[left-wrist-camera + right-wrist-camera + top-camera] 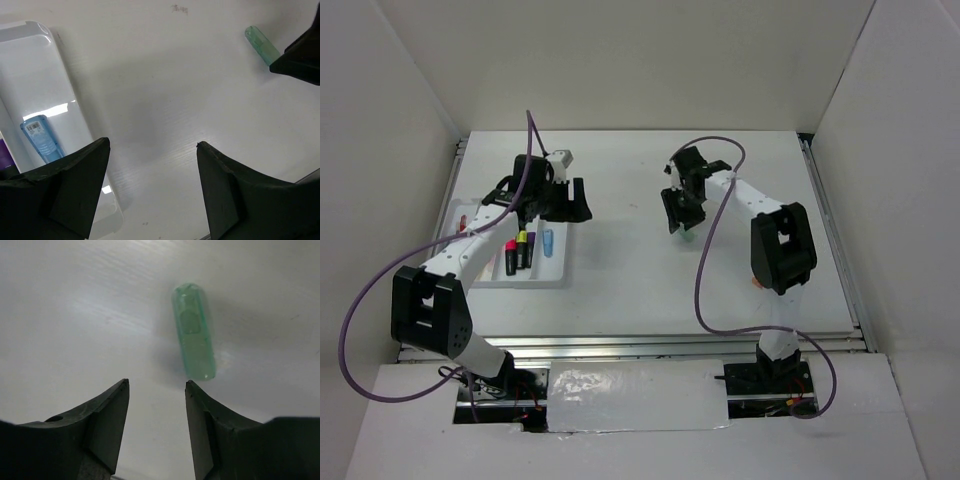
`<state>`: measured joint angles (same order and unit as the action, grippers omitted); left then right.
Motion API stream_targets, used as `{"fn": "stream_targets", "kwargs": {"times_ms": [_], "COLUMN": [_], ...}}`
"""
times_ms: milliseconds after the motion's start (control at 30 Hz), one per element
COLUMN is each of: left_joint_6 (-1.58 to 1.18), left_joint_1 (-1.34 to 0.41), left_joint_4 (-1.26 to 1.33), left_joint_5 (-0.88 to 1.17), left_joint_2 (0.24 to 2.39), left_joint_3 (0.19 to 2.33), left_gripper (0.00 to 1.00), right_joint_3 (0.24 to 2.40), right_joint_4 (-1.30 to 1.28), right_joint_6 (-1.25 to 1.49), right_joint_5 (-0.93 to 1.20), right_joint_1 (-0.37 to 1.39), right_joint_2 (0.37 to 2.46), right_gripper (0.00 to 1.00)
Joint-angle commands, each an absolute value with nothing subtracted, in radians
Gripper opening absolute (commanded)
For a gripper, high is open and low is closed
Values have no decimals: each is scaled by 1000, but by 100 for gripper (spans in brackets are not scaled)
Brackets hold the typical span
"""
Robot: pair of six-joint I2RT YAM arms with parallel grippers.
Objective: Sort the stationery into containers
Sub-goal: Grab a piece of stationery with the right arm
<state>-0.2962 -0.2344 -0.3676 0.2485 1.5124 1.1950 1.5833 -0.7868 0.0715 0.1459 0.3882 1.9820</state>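
A mint-green highlighter (194, 337) lies on the white tabletop just beyond my right gripper (157, 382), which is open and empty, its right fingertip close to the highlighter's near end. In the top view the right gripper (681, 222) hovers over it at centre-right. My left gripper (152, 145) is open and empty above bare table, just right of the white tray (30, 65). A blue highlighter (42, 140) lies in the tray's right compartment. The top view shows the tray (520, 285) holding pink, yellow, purple and blue markers (523, 248).
White walls enclose the table on the left, back and right. The left wrist view shows the mint highlighter (261, 44) and the right gripper's dark finger (300, 55) at far right. A small orange thing (752, 283) peeks out beside the right arm's elbow.
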Motion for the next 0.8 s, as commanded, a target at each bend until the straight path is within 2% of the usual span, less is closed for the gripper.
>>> {"fn": "stream_targets", "kwargs": {"times_ms": [0,100,467,667,767], "left_joint_6": [-282,-259,-256,-311,-369], "left_joint_1": [-235,-235,-235,-222,-201], "left_joint_4": [-360,-365,-382,-368,-324], "left_joint_5": [268,287,275,256,314], "left_joint_2": [1497,1493,1526,1528,1517], "left_joint_3": [1195,1189,1206,1200,1163], "left_gripper": [82,84,83,80,78], "right_joint_3": [1650,1663,1732,1767,1756], "right_joint_4": [-827,-818,-854,-917,-916], "right_joint_6": [12,-44,-109,-129,-126], "right_joint_5": [55,29,5,25,38], "right_joint_1": [365,359,368,368,368], "right_joint_2": [2048,2077,2181,2241,2234], "right_gripper": [57,64,57,44,26]}}
